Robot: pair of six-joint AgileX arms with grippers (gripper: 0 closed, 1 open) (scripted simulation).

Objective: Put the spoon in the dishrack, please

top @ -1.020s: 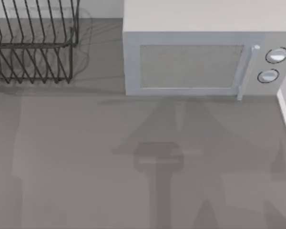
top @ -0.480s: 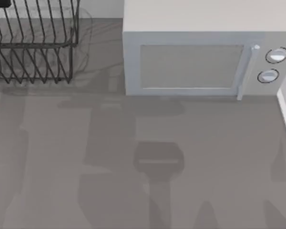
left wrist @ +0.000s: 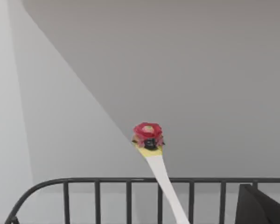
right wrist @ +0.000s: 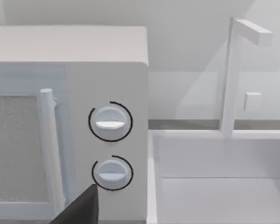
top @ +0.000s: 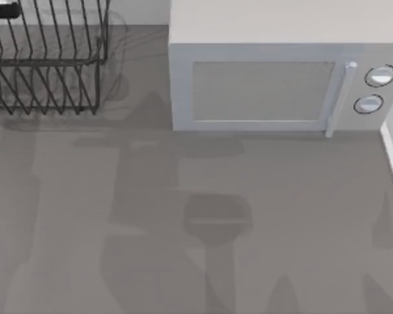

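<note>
Legible markings: none.

We find no readable text, label, brand, number or sign on any surface in the three views. The microwave [top: 262, 78] carries two round dials [right wrist: 110, 122] beside its door; each dial is ringed by a thin dark arc, and we see no scale figures or lettering on it. The door panel and door handle [right wrist: 50, 149] are unmarked. The dishrack [top: 46, 65] wires, the spoon [left wrist: 156, 163], the table [top: 196, 229] and the small square plate [right wrist: 253, 101] on the wall likewise bear no characters.
</note>
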